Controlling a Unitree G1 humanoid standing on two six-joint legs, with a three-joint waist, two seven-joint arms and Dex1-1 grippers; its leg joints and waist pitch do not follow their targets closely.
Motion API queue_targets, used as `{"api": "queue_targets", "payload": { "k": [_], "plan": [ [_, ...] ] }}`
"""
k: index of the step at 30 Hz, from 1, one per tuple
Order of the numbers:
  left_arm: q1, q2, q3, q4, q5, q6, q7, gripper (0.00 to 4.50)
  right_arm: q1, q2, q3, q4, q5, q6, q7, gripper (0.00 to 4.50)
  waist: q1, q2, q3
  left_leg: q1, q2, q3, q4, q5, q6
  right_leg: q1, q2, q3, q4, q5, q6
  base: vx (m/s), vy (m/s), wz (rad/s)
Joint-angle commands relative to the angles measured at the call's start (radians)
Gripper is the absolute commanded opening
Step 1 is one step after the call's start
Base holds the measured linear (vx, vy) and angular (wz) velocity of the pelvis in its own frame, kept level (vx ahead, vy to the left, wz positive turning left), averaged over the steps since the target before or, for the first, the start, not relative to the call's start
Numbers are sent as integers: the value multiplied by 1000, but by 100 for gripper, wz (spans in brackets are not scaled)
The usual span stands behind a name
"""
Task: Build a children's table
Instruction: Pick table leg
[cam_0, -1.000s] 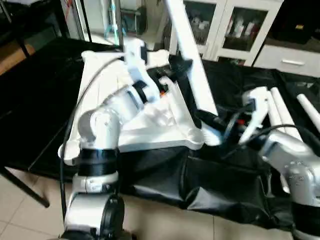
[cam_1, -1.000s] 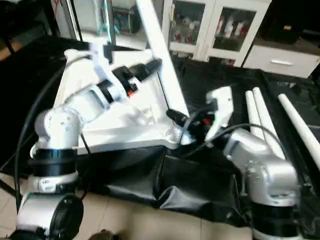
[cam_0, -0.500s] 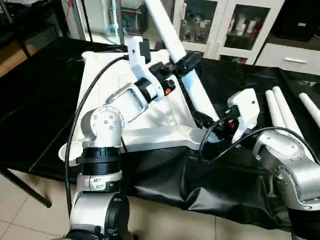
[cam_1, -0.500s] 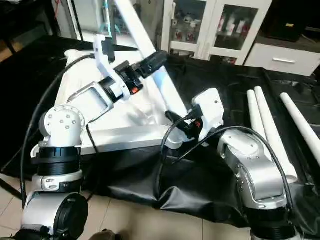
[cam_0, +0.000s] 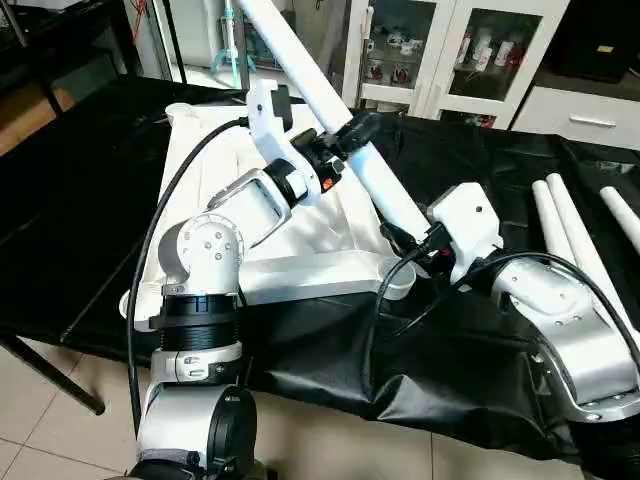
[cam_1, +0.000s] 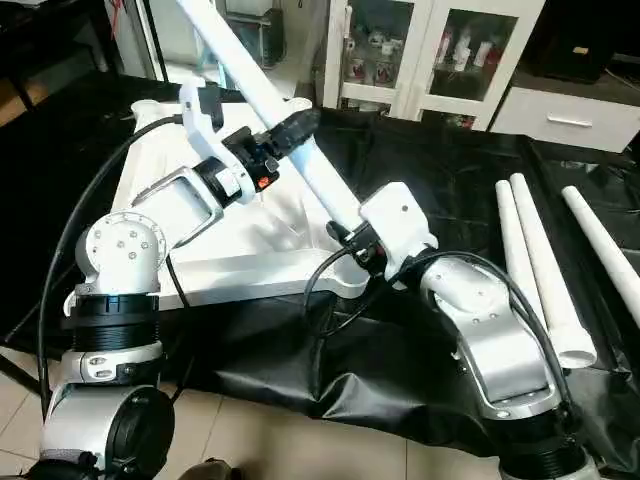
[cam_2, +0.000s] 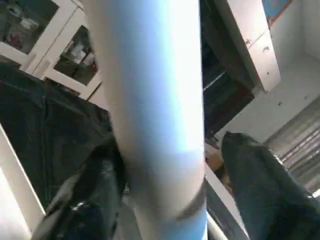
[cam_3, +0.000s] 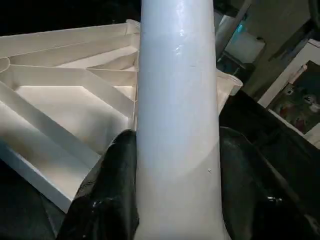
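Tilting leg (cam_0: 330, 95) btwn both fingers (cam_3: 107, 200), prob. at top's (cam_0: 215, 185) corner socket.

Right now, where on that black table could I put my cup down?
Bare black cloth lies left of the white plastic tabletop, and between the tilted white tube leg and the spare white legs. The near corner is crowded.

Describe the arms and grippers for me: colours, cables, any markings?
Both arms are silver-grey with rounded joint housings and black bands. The left arm carries a loose black cable and a small orange-red mark by its wrist. The right arm has looping black cables and a white wrist block. Each gripper has glossy black fingers.
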Motion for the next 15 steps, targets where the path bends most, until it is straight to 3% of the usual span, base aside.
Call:
{"api": "queue_targets", "payload": {
  "k": [1, 2, 6, 7, 15],
  "plan": [
    [-10, -6, -8, -19, -24, 14, 14, 286, -11, -1, -2, 6, -9, -2, -5, 189, -7, -3, -75, 30, 47, -28, -62, -105, 12, 44, -48, 34, -62, 83, -227, 0, 0, 0],
    [-10, -5, -6, -17, -31, 23, 21, 273, -14, 1, -2, 11, -16, -8, -6, 189, -6, -5, -75, 29, 48, -28, -62, -103, 14, 44, -49, 35, -62, 82, -226, 0, 0, 0],
    [-13, -11, -9, -7, -38, 30, 19, 240, -18, -1, 4, 33, -31, -26, -2, 189, -8, 1, -75, 29, 47, -27, -61, -105, 12, 42, -46, 35, -63, 87, -228, 0, 0, 0],
    [-16, -18, -7, -2, -39, 27, 24, 240, -16, -3, 4, 30, -29, -25, -1, 189, -8, -6, -75, 30, 47, -27, -62, -104, 14, 44, -47, 35, -63, 88, -227, 0, 0, 0],
    [-7, -23, -17, -2, -34, 10, 25, 184, -2, -3, 4, 23, -28, -33, 8, 189, -6, -1, -75, 29, 47, -28, -60, -95, 25, 44, -48, 35, -61, 87, -229, 0, 0, 0]
  ]
}}
